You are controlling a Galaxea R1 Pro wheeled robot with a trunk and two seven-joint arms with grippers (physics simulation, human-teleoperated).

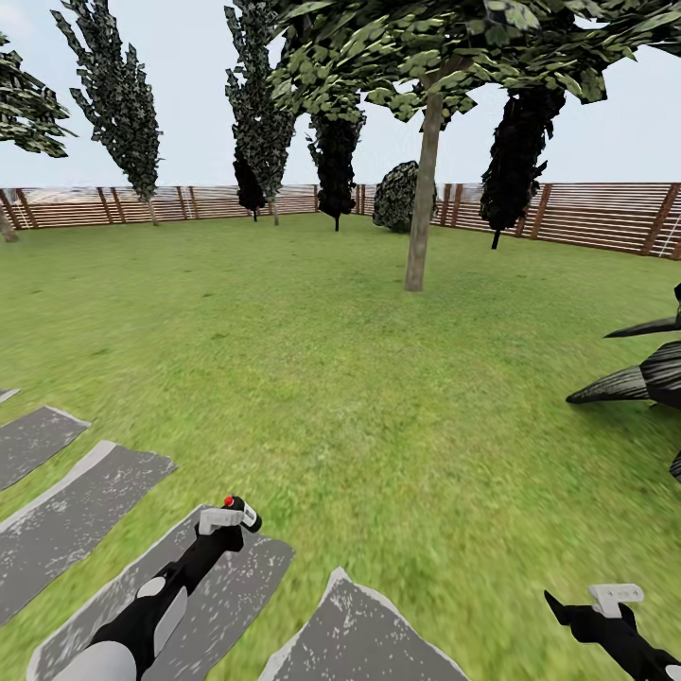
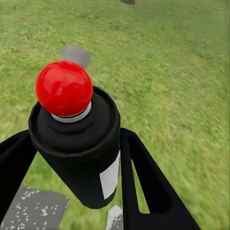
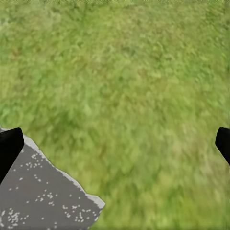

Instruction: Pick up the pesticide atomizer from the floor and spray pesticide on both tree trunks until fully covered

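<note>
Red-topped pesticide atomizer [image 2: 76, 143] clenched in left tool [image 1: 230, 517]; tree trunk [image 1: 422, 199] far ahead-right; right tool [image 1: 615, 596] released, empty.

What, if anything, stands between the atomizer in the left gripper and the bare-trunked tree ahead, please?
Nothing visible does. The left gripper holds the pesticide atomizer, and open grass runs to the tree trunk. The spiky plant sits off to the right.
</note>
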